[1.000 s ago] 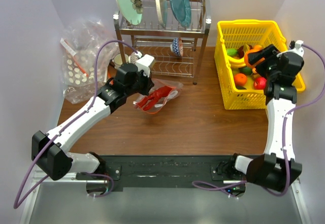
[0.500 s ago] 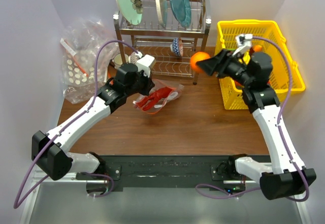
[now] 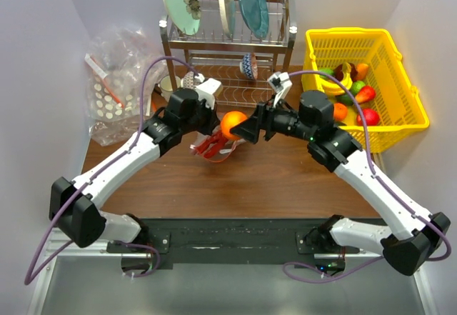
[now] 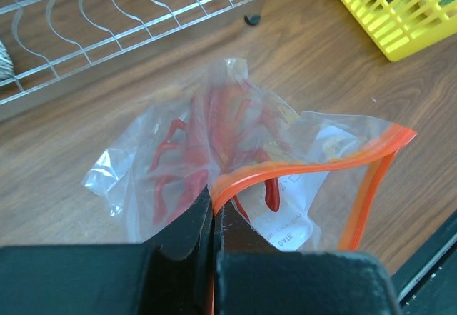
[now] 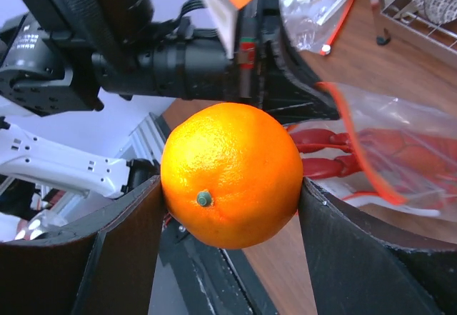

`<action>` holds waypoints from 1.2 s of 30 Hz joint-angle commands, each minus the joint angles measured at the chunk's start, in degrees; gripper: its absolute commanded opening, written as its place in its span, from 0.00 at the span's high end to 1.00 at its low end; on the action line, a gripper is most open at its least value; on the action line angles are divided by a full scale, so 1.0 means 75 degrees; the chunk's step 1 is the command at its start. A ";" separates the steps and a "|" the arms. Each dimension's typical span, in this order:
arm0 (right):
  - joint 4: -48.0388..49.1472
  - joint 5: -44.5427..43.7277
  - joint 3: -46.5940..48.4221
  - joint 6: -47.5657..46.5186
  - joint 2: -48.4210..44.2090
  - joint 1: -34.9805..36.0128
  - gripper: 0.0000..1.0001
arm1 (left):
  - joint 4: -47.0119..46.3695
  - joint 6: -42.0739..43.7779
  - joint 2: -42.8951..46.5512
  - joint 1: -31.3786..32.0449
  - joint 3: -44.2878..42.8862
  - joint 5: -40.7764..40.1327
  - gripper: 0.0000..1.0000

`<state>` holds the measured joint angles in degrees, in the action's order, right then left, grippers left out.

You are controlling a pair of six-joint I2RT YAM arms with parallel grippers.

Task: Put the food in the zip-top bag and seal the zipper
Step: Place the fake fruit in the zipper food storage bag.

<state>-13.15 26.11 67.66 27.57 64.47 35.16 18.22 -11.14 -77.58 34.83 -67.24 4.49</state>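
Note:
My left gripper (image 3: 208, 131) (image 4: 212, 213) is shut on the orange-red zipper rim (image 4: 307, 159) of the clear zip-top bag (image 3: 218, 147) (image 4: 143, 179) and holds its mouth open above the table. The red lobster (image 4: 214, 133) (image 5: 335, 154) lies inside the bag. My right gripper (image 3: 239, 126) (image 5: 230, 186) is shut on the round orange (image 3: 231, 124) (image 5: 232, 174) and holds it in the air right at the bag's mouth (image 5: 400, 151), beside the left gripper. The small dark green fruit lies in the yellow basket.
A yellow basket (image 3: 403, 126) with several toy foods stands at the right. A metal dish rack (image 3: 228, 43) with plates stands at the back. A heap of dotted clear bags (image 3: 114, 86) lies at the back left.
My right arm has swung left from the basket, carrying the orange across the table to the bag's mouth. My left gripper has kept its hold on the bag rim.

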 commanded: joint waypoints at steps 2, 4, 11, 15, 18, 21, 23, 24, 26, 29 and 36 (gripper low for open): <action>0.0511 -0.0877 -0.0220 -0.0090 0.0216 0.0444 0.55 | -0.0086 -0.0296 -0.0191 -0.0074 -0.0819 0.0385 1.00; 0.0615 -0.1090 -0.0349 -0.0149 0.0322 0.0527 0.56 | 0.0043 -0.0367 -0.0272 -0.0074 -0.1075 0.0478 1.00; 0.0804 -0.2471 -0.0970 -0.0137 0.0346 0.0574 0.57 | 0.0454 -0.0706 -0.0390 -0.0074 -0.1546 0.1018 1.00; 0.0698 -0.3469 -0.1204 -0.0114 0.0217 0.0586 0.57 | 0.0442 -0.0940 -0.0378 -0.0062 -0.1604 0.1381 1.00; 0.0756 -0.4007 -0.1193 -0.0160 0.0170 0.0574 0.57 | 0.0430 -0.1116 -0.0437 -0.0074 -0.1628 0.1709 1.00; 0.0803 -0.4604 -0.1146 -0.0219 0.0193 0.0586 0.57 | 0.0325 -0.1338 -0.0519 -0.0074 -0.1675 0.2142 1.00; 0.0955 -0.4990 -0.1181 -0.0266 0.0240 0.0586 0.56 | 0.0209 -0.1468 -0.0554 -0.0074 -0.1687 0.2494 1.00; 0.1014 -0.5051 -0.1193 -0.0278 0.0322 0.0586 0.55 | 0.0150 -0.1608 -0.0566 -0.0074 -0.1698 0.2611 1.00; 0.1201 -0.5121 -0.1193 -0.0278 0.0451 0.0586 0.54 | 0.0033 -0.1726 -0.0601 -0.0074 -0.1710 0.2928 1.00; 0.1412 -0.5063 -0.1193 -0.0220 0.0744 0.0586 0.43 | -0.0050 -0.1878 -0.0671 -0.0074 -0.1780 0.3162 1.00; 0.1062 -0.5016 -0.1052 -0.0184 0.0675 0.0574 0.07 | 0.0043 -0.1972 -0.0788 -0.0132 -0.2003 0.3210 1.00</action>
<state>-6.55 -9.85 58.46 26.57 72.05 39.40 21.96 -24.29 -83.48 34.48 -78.39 25.45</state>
